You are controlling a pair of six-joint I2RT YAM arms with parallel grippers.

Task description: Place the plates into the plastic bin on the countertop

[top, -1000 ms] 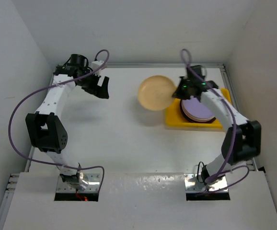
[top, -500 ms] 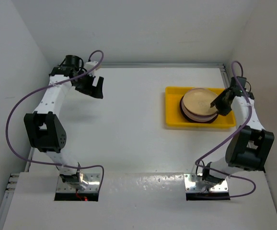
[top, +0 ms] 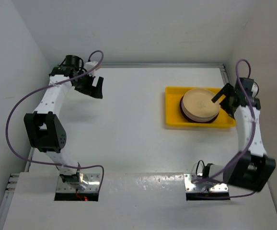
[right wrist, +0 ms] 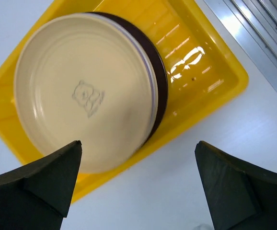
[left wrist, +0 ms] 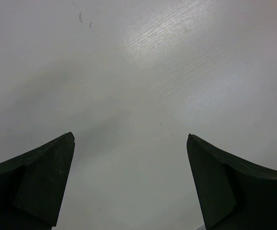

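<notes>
The yellow plastic bin (top: 173,120) sits at the right of the white countertop (top: 129,129) and holds a stack of plates. A cream plate (top: 200,104) with a small bear emblem (right wrist: 87,97) lies on top, above a dark-rimmed plate (right wrist: 160,76) and a lavender edge (right wrist: 150,72). My right gripper (top: 223,99) hovers open over the bin's right end; in the right wrist view the right gripper (right wrist: 136,143) holds nothing and stands apart from the plate. Far back on the left, my left gripper (top: 93,91) is open over bare countertop (left wrist: 129,57), the left gripper (left wrist: 130,136) empty.
The bin wall (right wrist: 215,76) lies close to the countertop's raised rim (top: 223,72) at the back right; that rim (right wrist: 263,28) shows as pale rails in the right wrist view. White walls enclose the back and both sides.
The right arm carried the cream plate from mid-table to the bin, left it on the stack, opened its jaws and drew back to the right. The left arm barely shifted.
</notes>
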